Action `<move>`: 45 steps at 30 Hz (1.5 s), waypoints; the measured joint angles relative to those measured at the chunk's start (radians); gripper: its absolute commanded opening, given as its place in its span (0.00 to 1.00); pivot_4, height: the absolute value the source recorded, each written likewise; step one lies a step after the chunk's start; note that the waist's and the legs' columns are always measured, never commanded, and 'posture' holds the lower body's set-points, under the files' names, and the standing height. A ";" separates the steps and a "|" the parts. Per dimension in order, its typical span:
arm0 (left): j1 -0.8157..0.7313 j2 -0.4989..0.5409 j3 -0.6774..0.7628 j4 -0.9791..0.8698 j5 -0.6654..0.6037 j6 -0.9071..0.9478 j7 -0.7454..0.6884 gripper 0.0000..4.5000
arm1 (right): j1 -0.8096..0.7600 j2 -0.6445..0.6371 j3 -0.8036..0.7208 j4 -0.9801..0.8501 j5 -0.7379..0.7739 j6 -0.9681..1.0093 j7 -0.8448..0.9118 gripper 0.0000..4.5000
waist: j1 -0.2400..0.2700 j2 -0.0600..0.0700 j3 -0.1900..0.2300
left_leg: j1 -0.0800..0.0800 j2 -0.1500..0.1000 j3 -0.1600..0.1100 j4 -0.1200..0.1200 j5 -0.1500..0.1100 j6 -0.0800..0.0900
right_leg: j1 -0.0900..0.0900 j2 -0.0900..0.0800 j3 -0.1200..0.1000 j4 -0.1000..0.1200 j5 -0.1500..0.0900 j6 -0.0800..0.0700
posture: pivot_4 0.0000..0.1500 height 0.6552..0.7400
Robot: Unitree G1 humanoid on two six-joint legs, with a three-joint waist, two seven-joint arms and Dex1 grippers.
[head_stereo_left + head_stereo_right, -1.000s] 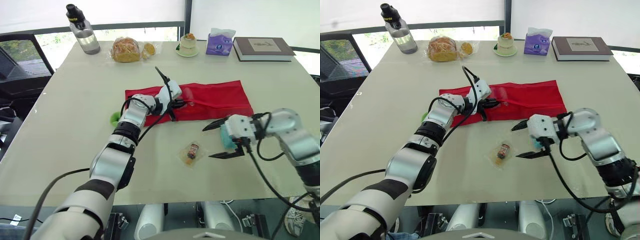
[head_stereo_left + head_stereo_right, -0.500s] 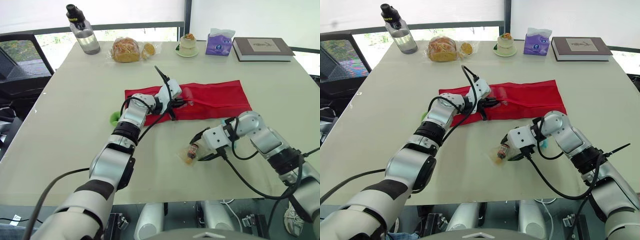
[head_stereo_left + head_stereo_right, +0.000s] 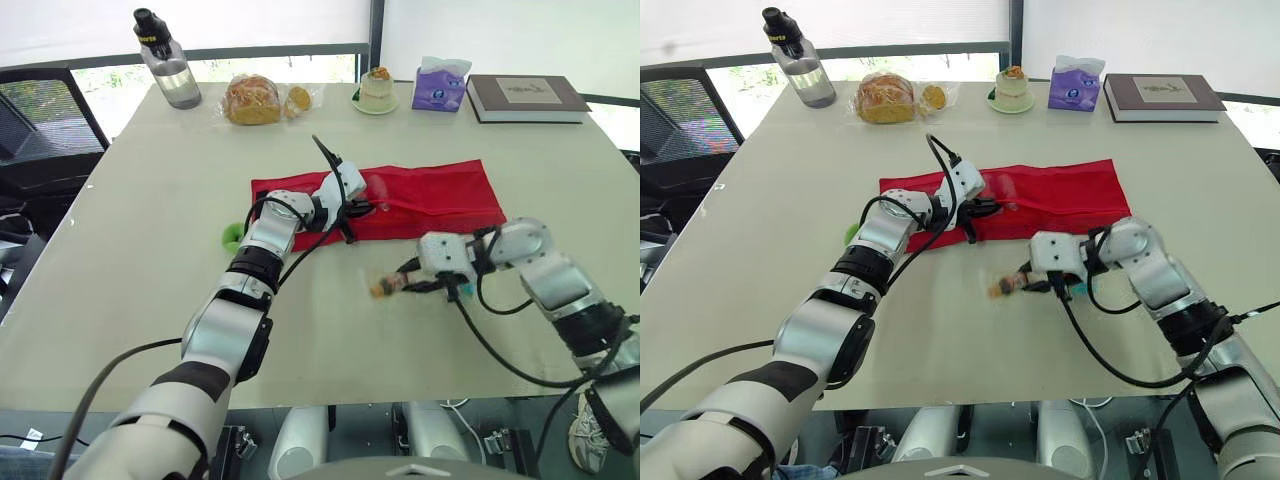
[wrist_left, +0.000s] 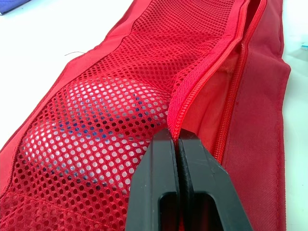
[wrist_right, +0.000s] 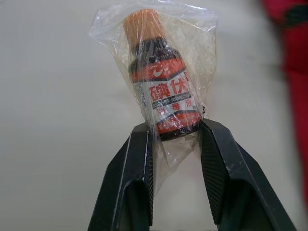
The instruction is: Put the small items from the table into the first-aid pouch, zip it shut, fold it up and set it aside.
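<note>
The right tool (image 5: pixel 175 126) clamps a bagged little bottle (image 5: pixel 161 103) just short of the red pouch (image 4: pixel 120 96), with bare counter (image 3: pixel 150 250) between them. The left tool (image 4: pixel 178 137) is pinched closed on the pouch's zipper edge. A green item (image 3: pixel 231 238) lies back beside its forearm.

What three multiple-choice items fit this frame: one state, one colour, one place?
1. The pouch is:
A) zipped shut
B) folded up
C) unzipped, with the left pincer shut on its zip edge

2. The pouch's colour:
A) blue
B) red
C) green

3. The bagged bottle is:
A) inside the pouch
B) in the right pincer
C) in the left pincer

Answers:
1 C: the zip gapes open in the left wrist view, with the closed fingers on its edge.
2 B: fabric and mesh are both red.
3 B: the right wrist view shows it clamped between the two fingers.
</note>
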 measured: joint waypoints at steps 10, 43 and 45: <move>0.000 -0.012 0.000 0.000 -0.001 0.002 -0.002 0.00 | 0.030 -0.023 -0.073 -0.050 -0.094 0.349 -0.258 0.19 | -0.002 0.000 0.000 | 0.000 0.000 0.000 0.000 0.000 0.000 | 0.000 0.000 0.001 0.000 0.000 0.000 | 1.00 1.00; 0.063 -0.088 -0.002 -0.155 -0.020 0.106 0.011 0.00 | -0.201 0.219 -0.051 0.061 -0.145 0.948 -0.722 0.19 | -0.005 0.000 0.000 | -0.001 0.000 0.001 -0.002 0.000 0.000 | -0.002 0.000 0.001 0.000 0.000 -0.001 | 1.00 1.00; 0.064 -0.090 -0.004 -0.167 -0.020 0.108 0.009 0.00 | -0.212 0.259 -0.078 0.093 -0.141 0.951 -0.756 0.19 | -0.006 0.000 0.000 | -0.001 0.000 0.001 -0.003 0.000 0.000 | -0.003 0.000 0.001 0.000 0.000 -0.001 | 1.00 1.00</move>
